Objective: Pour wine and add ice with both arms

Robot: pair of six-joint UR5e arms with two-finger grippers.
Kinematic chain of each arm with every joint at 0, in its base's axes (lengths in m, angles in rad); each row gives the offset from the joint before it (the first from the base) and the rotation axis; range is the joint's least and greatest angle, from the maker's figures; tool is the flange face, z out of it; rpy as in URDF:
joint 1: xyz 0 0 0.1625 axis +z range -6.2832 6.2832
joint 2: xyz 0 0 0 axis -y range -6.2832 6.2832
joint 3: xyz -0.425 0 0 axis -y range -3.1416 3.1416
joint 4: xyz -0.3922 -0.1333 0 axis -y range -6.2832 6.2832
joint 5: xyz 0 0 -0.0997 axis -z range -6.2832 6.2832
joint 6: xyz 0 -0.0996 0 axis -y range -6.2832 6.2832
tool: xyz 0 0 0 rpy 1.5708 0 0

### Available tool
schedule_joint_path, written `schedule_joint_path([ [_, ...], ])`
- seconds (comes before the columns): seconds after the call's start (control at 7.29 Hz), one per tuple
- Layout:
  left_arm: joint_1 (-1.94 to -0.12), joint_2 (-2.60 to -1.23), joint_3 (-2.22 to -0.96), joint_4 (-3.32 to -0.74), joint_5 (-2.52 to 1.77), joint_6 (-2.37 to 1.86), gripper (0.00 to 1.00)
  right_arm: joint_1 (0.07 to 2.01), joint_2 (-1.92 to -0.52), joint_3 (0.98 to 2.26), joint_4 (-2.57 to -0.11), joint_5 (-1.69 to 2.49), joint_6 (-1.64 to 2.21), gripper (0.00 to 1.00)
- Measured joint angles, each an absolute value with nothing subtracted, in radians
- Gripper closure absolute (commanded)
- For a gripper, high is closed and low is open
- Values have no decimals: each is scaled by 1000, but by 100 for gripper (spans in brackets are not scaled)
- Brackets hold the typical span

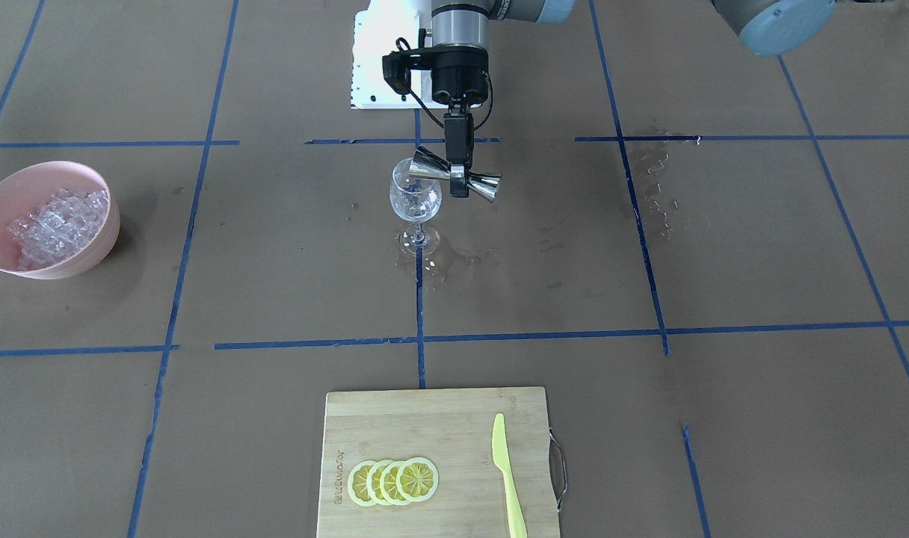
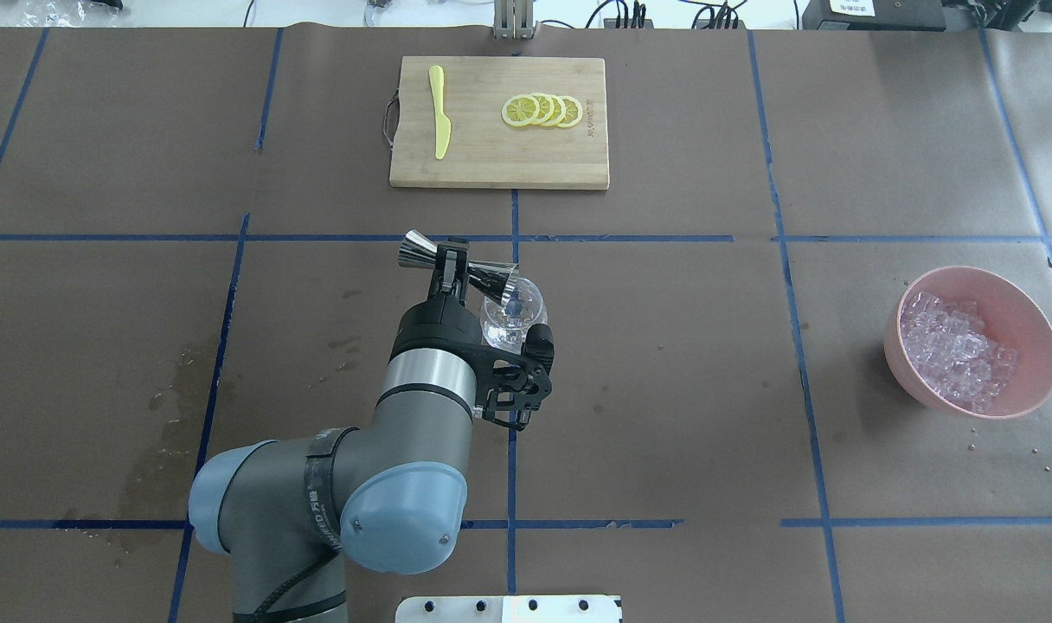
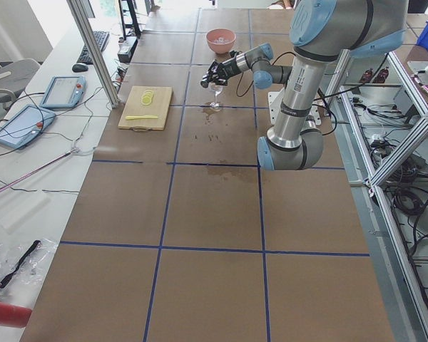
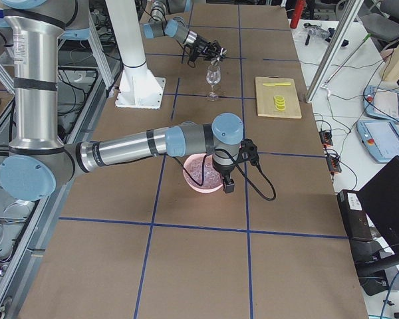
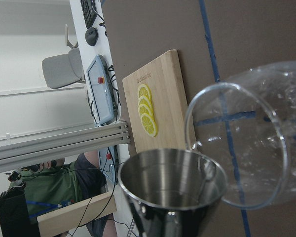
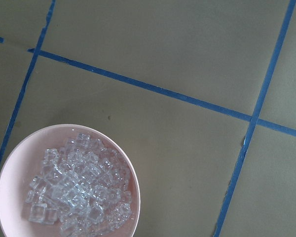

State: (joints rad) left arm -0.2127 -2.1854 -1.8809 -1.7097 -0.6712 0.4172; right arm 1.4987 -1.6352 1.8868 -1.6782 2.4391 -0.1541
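My left gripper (image 1: pixel 460 178) is shut on the waist of a steel jigger (image 1: pixel 454 175), held on its side with one mouth over the rim of the wine glass (image 1: pixel 416 198). The overhead view shows the same gripper (image 2: pixel 451 260), jigger (image 2: pixel 457 264) and glass (image 2: pixel 516 311). The left wrist view looks along the jigger (image 5: pixel 172 192) to the glass (image 5: pixel 251 148). The ice (image 1: pixel 54 224) fills a pink bowl (image 1: pixel 103 239) at the table's end. My right gripper (image 4: pixel 227 185) hangs above that bowl; I cannot tell if it is open. Its wrist view shows the ice (image 6: pixel 79 192) from high up.
A bamboo cutting board (image 2: pixel 491 164) at the far edge carries lemon slices (image 2: pixel 543 111) and a yellow knife (image 2: pixel 439 121). Wet patches lie around the glass foot (image 1: pixel 439 261) and on the paper further along the table (image 1: pixel 652 179). The white base plate (image 1: pixel 380 67) is behind the glass.
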Motion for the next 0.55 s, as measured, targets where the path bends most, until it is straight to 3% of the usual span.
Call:
schedule_joint_path([
  [0.55, -233, -1931, -1886, -2161, -680, 226, 100, 1499, -1635, 1887, -1678, 2439, -151, 0],
])
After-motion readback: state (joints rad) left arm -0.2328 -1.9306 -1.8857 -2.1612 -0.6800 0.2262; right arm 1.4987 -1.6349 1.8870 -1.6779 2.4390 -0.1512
